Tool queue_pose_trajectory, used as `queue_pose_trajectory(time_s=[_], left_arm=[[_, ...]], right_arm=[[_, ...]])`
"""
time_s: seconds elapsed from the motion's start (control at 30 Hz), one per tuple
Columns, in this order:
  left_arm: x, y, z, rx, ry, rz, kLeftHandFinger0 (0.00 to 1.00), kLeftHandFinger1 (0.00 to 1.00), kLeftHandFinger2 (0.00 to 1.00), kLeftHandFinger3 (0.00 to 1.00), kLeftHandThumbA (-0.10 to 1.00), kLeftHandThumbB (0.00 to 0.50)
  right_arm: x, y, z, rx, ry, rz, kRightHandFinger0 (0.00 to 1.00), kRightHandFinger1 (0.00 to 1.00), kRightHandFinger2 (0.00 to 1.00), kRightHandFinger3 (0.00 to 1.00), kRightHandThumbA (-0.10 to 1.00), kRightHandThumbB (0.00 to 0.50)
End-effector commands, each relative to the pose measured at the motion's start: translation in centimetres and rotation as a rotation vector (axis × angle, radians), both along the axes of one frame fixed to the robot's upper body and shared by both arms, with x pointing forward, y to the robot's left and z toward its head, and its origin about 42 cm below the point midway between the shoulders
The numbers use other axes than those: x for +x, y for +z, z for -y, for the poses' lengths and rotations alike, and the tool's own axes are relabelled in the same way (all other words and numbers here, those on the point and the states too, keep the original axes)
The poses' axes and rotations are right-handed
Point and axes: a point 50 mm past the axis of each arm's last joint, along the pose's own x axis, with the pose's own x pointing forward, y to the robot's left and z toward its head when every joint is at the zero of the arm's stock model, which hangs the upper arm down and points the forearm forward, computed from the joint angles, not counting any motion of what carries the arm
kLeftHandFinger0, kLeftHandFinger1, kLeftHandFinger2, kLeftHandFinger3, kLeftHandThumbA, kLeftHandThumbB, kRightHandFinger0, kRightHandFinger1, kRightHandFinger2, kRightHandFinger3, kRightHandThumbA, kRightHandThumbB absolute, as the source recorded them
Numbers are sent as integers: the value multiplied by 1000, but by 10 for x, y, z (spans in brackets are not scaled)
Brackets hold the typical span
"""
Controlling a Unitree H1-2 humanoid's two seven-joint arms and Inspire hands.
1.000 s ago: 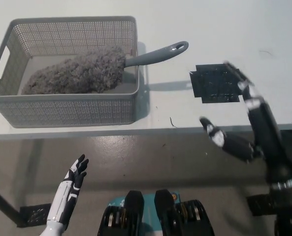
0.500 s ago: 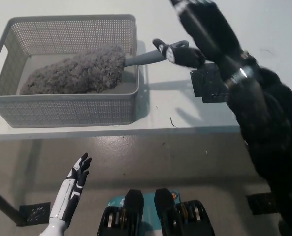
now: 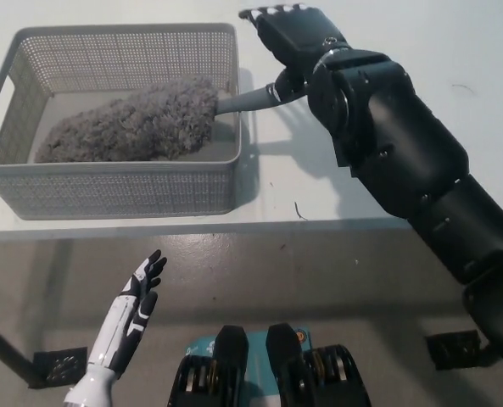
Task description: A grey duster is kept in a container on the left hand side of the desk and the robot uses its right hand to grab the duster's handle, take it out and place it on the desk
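Bulky black right hand (image 3: 293, 42), slim white left hand (image 3: 136, 305)

container (image 3: 149, 191) wall blocks sides (top open), bare desk (image 3: 455, 51) right

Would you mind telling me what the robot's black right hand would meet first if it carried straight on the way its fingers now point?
Probably nothing: the black right hand, over the grey duster's handle, points toward the picture's top, where only bare white desk shows. Depth is unclear.
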Motion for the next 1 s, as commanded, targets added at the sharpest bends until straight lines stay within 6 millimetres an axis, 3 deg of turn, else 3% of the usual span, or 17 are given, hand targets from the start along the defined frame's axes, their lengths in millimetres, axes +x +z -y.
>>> queue_pose_trajectory(time_s=[0.0, 0.37, 0.53, 0.67, 0.83, 0.97], left_arm=[[5, 13, 0, 36, -47, 85, 1000, 1000, 1000, 1000, 1000, 131], [8, 14, 4, 71, -70, 90, 1000, 1000, 1000, 1000, 1000, 91], [10, 15, 4, 72, -76, 88, 1000, 1000, 1000, 1000, 1000, 110], [10, 14, 5, 86, -84, 89, 1000, 1000, 1000, 1000, 1000, 90], [7, 12, 6, 91, -91, 83, 1000, 1000, 1000, 1000, 1000, 87], [10, 12, 6, 86, -97, 78, 1000, 1000, 1000, 1000, 1000, 99]], right_arm=[[4, 33, 6, -16, -82, -66, 1000, 1000, 1000, 1000, 715, 500], [2, 62, 14, 45, -24, -157, 1000, 1000, 1000, 1000, 759, 500], [-5, 85, 10, 62, 10, -136, 1000, 1000, 1000, 1000, 781, 500], [-6, 84, 2, 19, 19, -110, 1000, 1000, 1000, 1000, 828, 500], [-2, 74, 3, 71, 13, -169, 1000, 1000, 1000, 1000, 728, 500], [-1, 74, 6, 63, 11, -170, 1000, 1000, 1000, 1000, 754, 500]])
